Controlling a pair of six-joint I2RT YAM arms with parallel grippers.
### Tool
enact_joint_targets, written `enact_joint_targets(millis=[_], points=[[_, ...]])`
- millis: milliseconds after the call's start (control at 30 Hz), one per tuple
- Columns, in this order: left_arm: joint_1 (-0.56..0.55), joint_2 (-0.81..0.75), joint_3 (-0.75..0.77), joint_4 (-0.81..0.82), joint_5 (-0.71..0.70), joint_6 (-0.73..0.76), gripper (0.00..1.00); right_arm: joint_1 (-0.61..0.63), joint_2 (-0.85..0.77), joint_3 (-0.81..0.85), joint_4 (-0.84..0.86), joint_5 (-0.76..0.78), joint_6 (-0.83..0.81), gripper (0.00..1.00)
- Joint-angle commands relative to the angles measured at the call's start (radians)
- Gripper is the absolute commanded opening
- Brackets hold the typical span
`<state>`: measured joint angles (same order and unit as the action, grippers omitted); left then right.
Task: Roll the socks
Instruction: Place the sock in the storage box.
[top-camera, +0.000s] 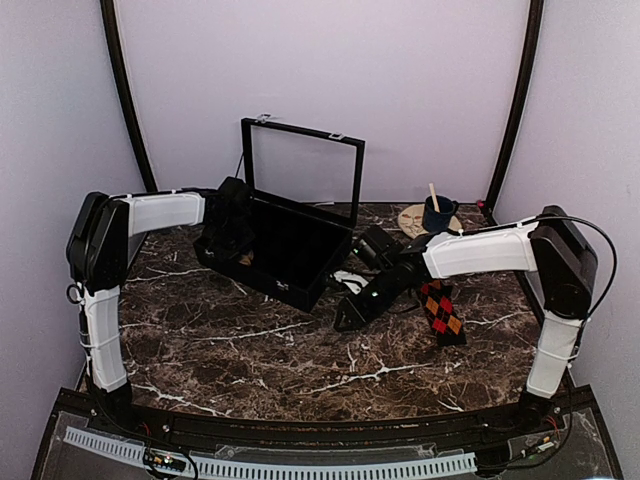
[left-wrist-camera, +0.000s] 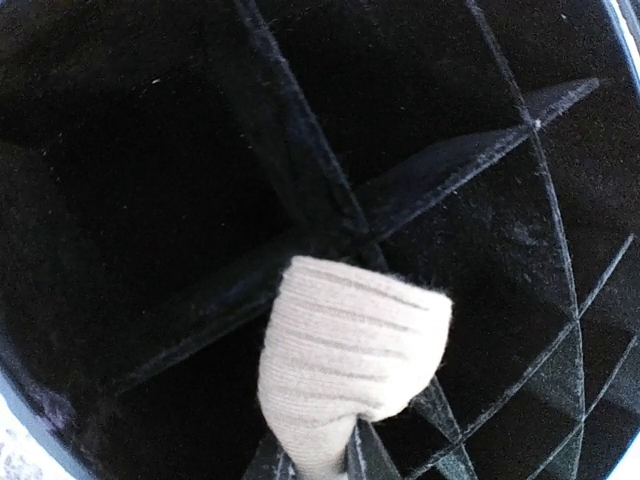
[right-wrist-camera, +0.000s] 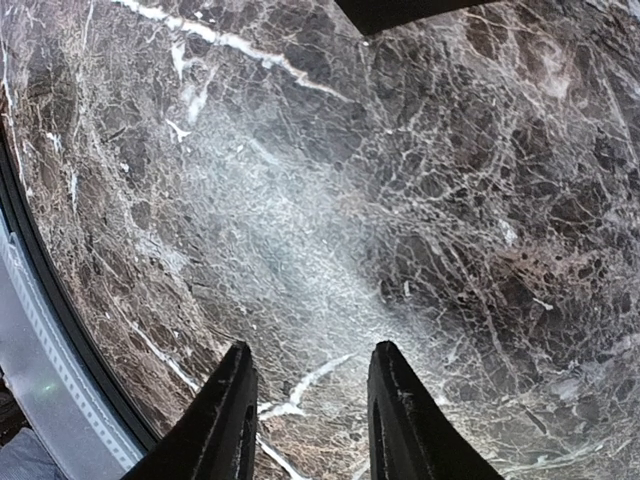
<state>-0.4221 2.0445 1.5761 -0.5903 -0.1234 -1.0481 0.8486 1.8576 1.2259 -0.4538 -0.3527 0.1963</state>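
Wrist view alone shows left gripper (left-wrist-camera: 322, 462) pinching tan sock (left-wrist-camera: 350, 350) inside black box (left-wrist-camera: 480, 150); right gripper (right-wrist-camera: 312, 358) spread.

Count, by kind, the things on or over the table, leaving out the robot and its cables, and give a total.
Socks: 2, the tan sock and the argyle sock
Boxes: 1, the black box
Mugs: 1, the blue mug
Sticks: 1, the stick in the mug
Mats: 1, the round mat
Total: 6

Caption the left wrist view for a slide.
The left gripper pinches a bundled tan sock over the divided compartments of the black box.
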Motion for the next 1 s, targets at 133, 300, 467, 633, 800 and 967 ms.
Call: enact_joint_targets(millis=[133,300,467,633,800,967], points=[[0.018,0.072,0.008,-0.293,-0.007,-0.064,0.00,-0.008,-0.020,-0.008,0.070,-0.036,0.022,0.36],[0.017,0.103,0.047,-0.386,-0.031,-0.069,0.00,-0.008,-0.016,-0.009,0.098,-0.045,0.022,0.36],[0.015,0.135,0.072,-0.462,-0.046,-0.068,0.00,-0.008,-0.012,-0.012,0.123,-0.053,0.026,0.36],[0.003,0.168,0.076,-0.498,-0.042,-0.073,0.00,-0.008,-0.013,-0.015,0.132,-0.055,0.023,0.36],[-0.013,0.206,0.108,-0.549,-0.044,-0.073,0.00,-0.008,-0.015,-0.020,0.134,-0.055,0.020,0.36],[-0.021,0.203,0.159,-0.663,-0.118,-0.114,0.00,-0.008,-0.017,-0.019,0.142,-0.062,0.020,0.36]])
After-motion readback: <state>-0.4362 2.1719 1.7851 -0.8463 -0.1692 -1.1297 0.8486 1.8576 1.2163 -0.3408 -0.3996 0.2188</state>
